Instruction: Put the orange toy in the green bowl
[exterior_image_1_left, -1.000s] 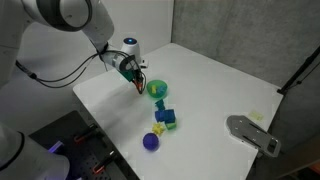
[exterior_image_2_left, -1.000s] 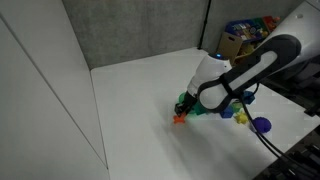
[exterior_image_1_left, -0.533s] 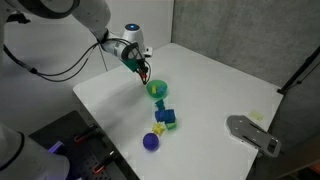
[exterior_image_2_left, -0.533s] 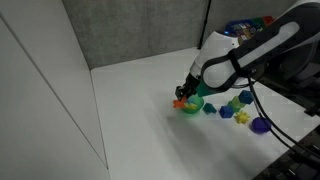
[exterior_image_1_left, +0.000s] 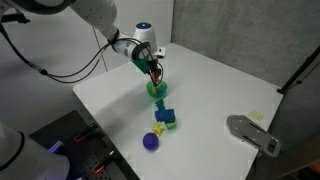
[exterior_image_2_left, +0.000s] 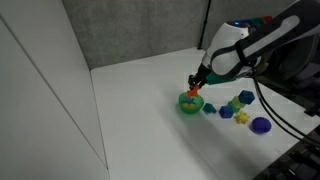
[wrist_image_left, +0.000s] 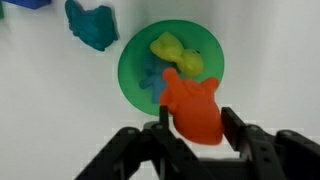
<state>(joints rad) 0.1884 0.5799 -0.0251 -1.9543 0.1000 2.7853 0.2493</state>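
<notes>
The gripper is letting go of the orange toy. There is one black finger on each side, opening away from it.

The toy is small, orange-red and lumpy, with a smooth, soft look. In the wrist view one end is fat and the other is thin. The fat end sits between the fingers. The thin end sticks out past them, so its long way runs from the gripper out toward the middle of the green bowl.

In both exterior views the toy hangs just over the bowl, a little to one side and not down inside it. I cannot tell if it touches the rim.

The bowl is round and bright green, and much wider than the toy. A yellow toy and a blue piece already lie inside it. The thin end of the orange toy nearly reaches the yellow one in the wrist view.

Just beside the bowl lies a teal toy. Farther along the white table come a green block, a blue block and then a purple ball, all in a loose row.

The white arm reaches in from one side of the table, with the gripper pointing down.
</notes>
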